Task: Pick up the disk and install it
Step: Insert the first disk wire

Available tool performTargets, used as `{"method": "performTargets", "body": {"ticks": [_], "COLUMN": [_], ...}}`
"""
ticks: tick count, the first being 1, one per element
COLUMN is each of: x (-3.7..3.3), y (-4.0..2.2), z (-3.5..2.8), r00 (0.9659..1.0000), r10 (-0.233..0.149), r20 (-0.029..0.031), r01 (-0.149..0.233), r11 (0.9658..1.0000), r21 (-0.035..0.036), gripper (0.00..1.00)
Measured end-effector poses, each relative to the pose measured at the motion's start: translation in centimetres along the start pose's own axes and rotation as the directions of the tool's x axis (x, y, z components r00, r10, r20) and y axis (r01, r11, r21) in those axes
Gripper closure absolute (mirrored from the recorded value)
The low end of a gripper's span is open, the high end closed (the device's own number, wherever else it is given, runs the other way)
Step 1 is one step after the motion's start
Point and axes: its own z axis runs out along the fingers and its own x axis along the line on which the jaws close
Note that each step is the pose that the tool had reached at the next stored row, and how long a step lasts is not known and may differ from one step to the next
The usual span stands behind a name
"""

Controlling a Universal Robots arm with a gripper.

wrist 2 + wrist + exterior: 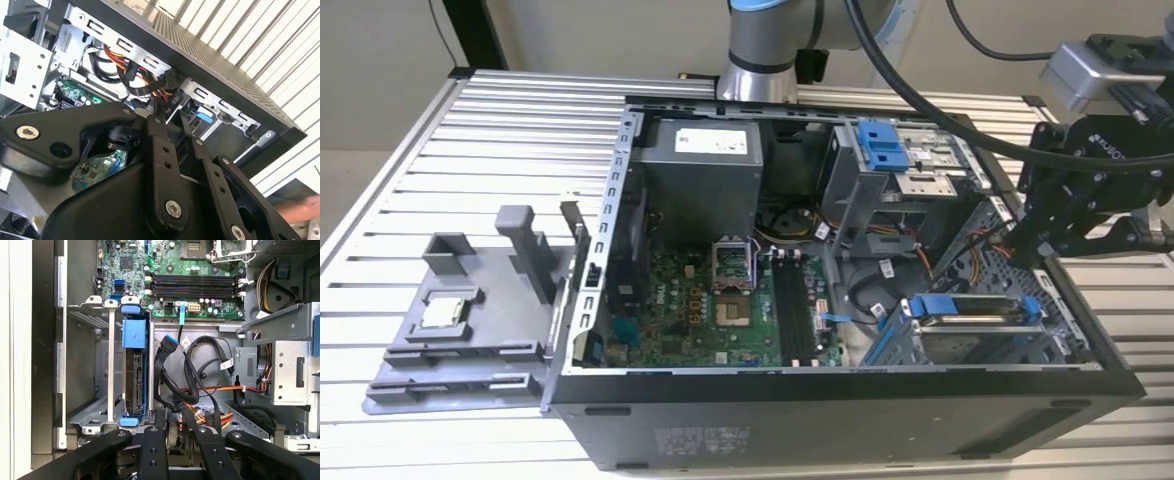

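Slatted bench (480, 110) carried the computer case (854, 410), the disk (135, 375) stood in its bay (109, 365), installation seemingly near complete, and the gripper (173, 412), nearly shut on the end of a black cable, would need careful clearance.

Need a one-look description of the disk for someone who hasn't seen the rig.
Start at the open computer case on the slatted table. In its near corner, on the exterior view's right, lies the disk. It is the silver-grey slab framed in blue plastic, unlike the blue bracket farther back.
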Motion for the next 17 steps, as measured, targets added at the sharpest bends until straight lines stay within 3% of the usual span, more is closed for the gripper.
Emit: {"method": "performTargets", "body": {"ticks": [3,5,17], "x": [0.0,0.0,0.0], "y": [0.0,0.05,0.67], "z": [0.03,0.08,0.02], "r00": [0.9999,0.9998,0.9998], "r10": [0.001,0.002,0.002], "r20": [-0.0146,-0.0199,-0.0204], "r01": [-0.001,-0.002,-0.002], "r11": [1.0,1.0,1.0], "r21": [-0.0008,-0.0007,-0.0006], "gripper": [1.0,1.0,1.0]}}
